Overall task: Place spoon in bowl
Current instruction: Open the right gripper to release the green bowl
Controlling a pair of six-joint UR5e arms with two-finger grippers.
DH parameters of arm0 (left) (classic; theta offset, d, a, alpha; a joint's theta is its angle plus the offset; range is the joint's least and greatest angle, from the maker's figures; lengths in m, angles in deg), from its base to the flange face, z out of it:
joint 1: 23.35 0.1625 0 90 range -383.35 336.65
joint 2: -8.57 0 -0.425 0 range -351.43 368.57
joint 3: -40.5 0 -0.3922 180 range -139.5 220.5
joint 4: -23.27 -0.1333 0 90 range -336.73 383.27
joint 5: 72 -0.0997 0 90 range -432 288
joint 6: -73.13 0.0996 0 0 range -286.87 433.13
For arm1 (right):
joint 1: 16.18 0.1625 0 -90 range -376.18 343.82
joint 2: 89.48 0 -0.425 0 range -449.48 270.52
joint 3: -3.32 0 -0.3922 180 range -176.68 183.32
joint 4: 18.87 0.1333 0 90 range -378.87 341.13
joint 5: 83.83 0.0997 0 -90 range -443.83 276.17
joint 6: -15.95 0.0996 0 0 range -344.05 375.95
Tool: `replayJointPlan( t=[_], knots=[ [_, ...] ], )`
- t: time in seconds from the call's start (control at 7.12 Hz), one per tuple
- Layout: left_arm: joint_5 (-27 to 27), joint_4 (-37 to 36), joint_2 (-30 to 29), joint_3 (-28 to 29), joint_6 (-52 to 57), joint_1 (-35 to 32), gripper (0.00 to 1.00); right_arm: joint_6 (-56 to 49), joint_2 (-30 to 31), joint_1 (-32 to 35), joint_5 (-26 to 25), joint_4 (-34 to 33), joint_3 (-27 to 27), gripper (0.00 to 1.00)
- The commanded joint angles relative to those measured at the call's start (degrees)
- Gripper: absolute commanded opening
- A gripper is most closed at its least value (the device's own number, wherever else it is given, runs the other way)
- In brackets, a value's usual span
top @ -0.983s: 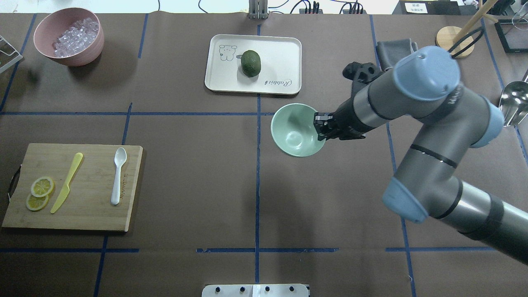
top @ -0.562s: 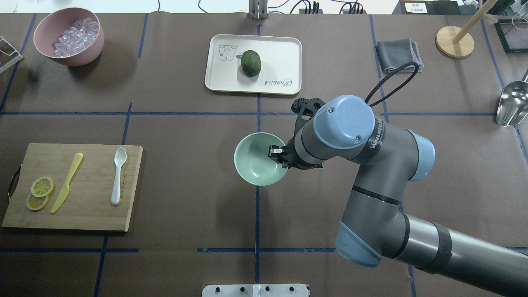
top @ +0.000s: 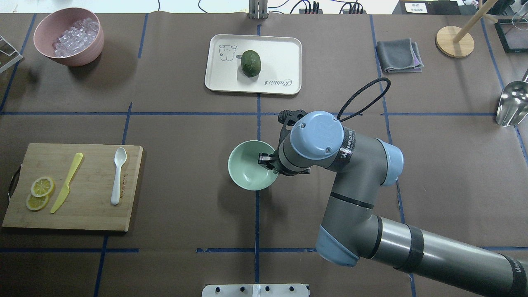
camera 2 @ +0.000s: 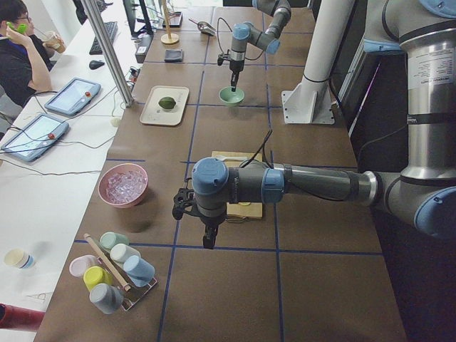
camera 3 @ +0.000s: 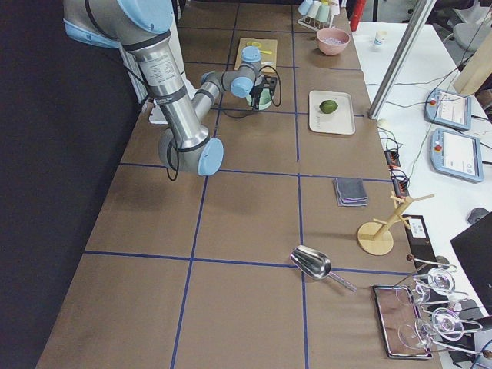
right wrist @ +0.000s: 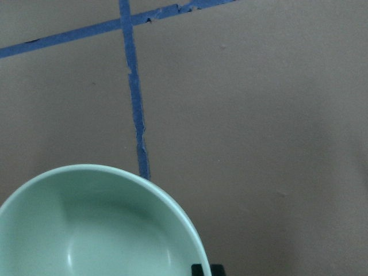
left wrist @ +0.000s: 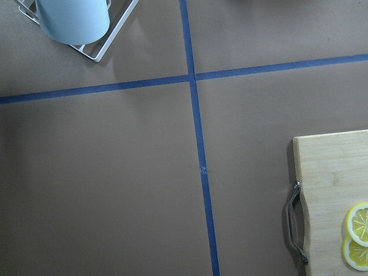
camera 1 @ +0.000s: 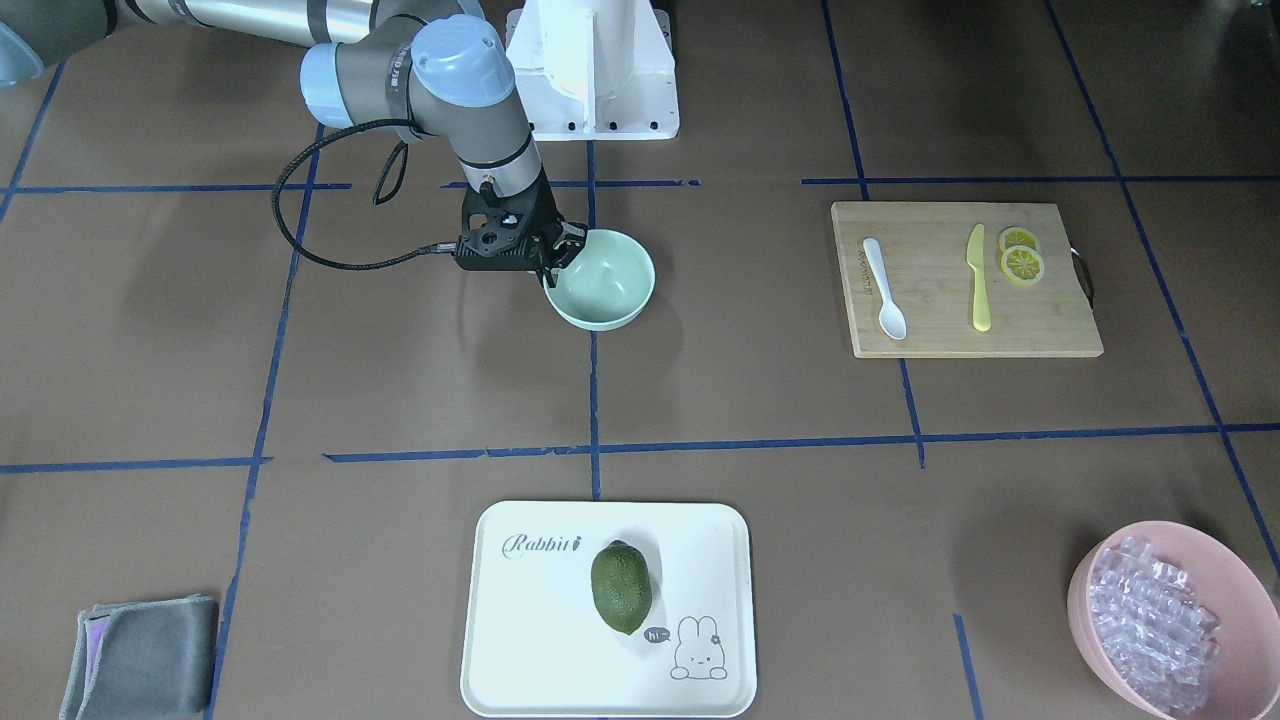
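The white spoon (top: 118,175) lies on the wooden cutting board (top: 82,214) at the left, its scoop pointing away from the robot; it also shows in the front view (camera 1: 884,290). My right gripper (top: 266,161) is shut on the right rim of the mint-green bowl (top: 247,171) near the table's middle, low over the table or on it. The bowl is empty (camera 1: 605,285) and fills the lower left of the right wrist view (right wrist: 86,230). My left gripper (camera 2: 207,242) shows only in the exterior left view, over the table beside the board's handle end; I cannot tell whether it is open or shut.
A yellow knife (top: 66,183) and lemon slices (top: 41,187) share the board. A pink bowl (top: 82,57) of clear cubes stands far left. A white tray (top: 280,53) with a green fruit (top: 251,63) sits far centre. A grey cloth (top: 398,55) and a metal scoop (top: 511,107) are at the right.
My right arm has carried the bowl left and toward the robot, from near the tray to the table's middle. The spoon and board have not moved.
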State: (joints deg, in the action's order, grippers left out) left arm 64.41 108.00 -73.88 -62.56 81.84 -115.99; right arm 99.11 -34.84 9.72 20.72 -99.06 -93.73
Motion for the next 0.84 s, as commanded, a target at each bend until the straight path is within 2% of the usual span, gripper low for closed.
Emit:
replayJointPlan(
  t=[0.0, 0.14, 0.28, 0.7],
  knots=[
    [0.0, 0.09, 0.0, 0.13, 0.0, 0.0, 1.0, 0.07, -0.15, -0.23, -0.04, 0.12, 0.72, 0.22],
    [0.0, 0.09, 0.0, 0.31, 0.09, 0.0, 1.0, 0.15, -0.07, -0.23, -0.04, 0.12, 0.72, 0.56],
    [0.0, 0.09, 0.0, 0.22, 0.09, 0.0, 1.0, 0.16, -0.07, -0.23, -0.04, 0.21, 0.38, 1.0],
    [-0.17, 0.44, -0.52, -1.7, -0.61, 0.26, 1.0, -0.02, 0.37, 3.0, 1.27, -1.19, -4.26, 1.0]
  ],
)
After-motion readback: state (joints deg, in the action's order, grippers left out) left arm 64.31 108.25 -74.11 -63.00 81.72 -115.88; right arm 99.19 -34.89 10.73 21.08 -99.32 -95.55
